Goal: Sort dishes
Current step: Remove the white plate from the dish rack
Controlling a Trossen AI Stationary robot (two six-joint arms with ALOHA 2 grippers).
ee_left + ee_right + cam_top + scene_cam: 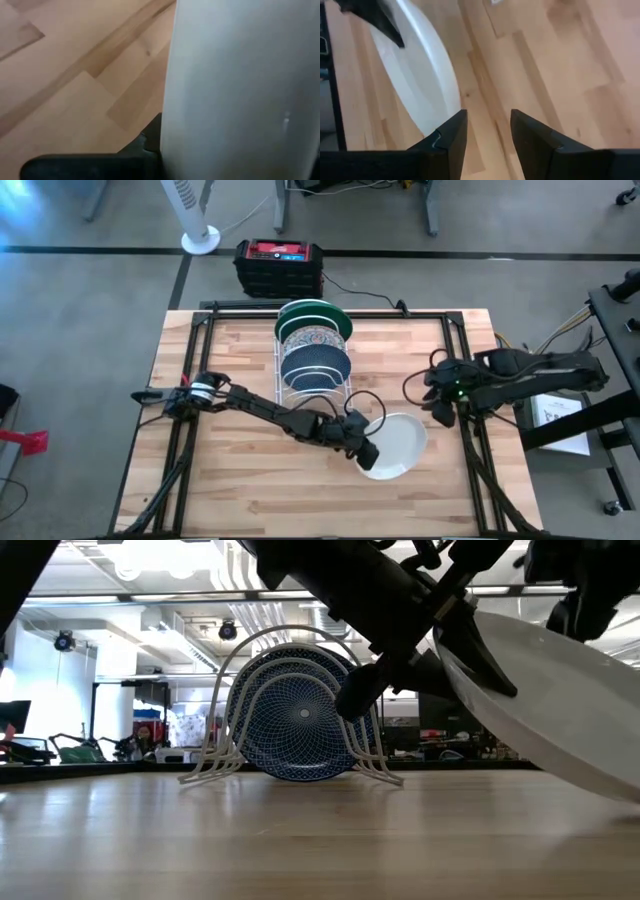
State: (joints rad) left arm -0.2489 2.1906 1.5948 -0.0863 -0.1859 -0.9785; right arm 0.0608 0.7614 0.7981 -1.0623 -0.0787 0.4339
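I'm seeing a tabletop point(250, 490) of jointed wood planks, pale, smooth, showing a light sheen. The plain white dish point(400, 444) is looking glazed, smooth, glossy. At 12 o'clock the wire rack point(283, 380) is reading as thin white-coated metal. In it, the blue dish point(300, 730) is shining glossy with a fine printed pattern; the floral dish point(310, 337) and green dish point(330, 310) look glazed too. The right gripper point(487, 132) fingers are looking like matt black plastic.

no text, label, brand, number or sign can be read in any of the views.
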